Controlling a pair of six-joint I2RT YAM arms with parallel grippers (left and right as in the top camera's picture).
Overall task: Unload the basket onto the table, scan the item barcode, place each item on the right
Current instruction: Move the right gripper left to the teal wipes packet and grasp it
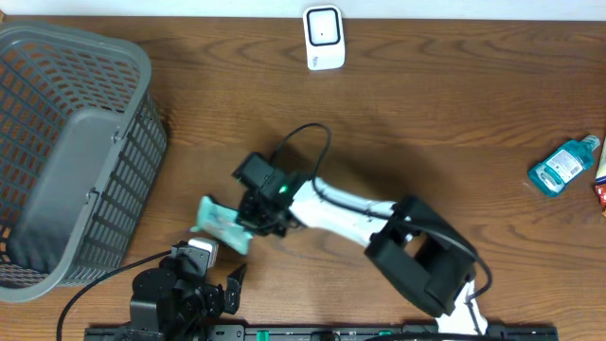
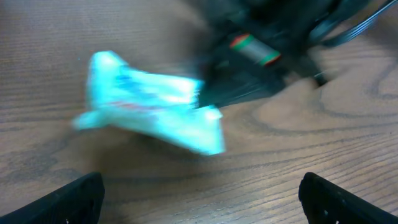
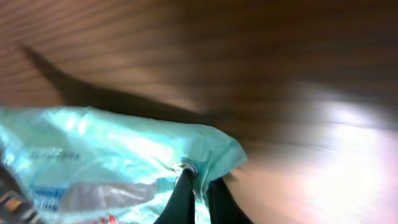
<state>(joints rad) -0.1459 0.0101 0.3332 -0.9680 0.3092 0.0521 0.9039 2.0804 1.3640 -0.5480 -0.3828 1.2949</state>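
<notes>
The teal packet [image 1: 222, 225] is on the near part of the brown table [image 1: 454, 104], a little left of the middle. It has white and blue print on it, but the print is too blurry to read. I cannot see a barcode on it from here.

The right gripper [image 1: 258, 219] has hold of the packet. Its two dark fingers [image 3: 186, 200] are pressed tight together on the packet's crinkly edge, with a thin bit of the wrapper pinched between them. There is a dark shadow on the wood next to the packet. I cannot tell if the packet lies flat or is a bit up off the table.

The left gripper [image 2: 200, 186] is just in front of the packet, close to the table's near edge, and points at it. Its fingers stand as wide apart as they go. Nothing is between them, and they do not touch the packet.

A big grey basket [image 1: 66, 152] sits on the left side of the table, near the packet but not touching it. A white scanner [image 1: 323, 38] stands far off at the back edge. A blue bottle [image 1: 563, 166] lies on its side way over on the right.
</notes>
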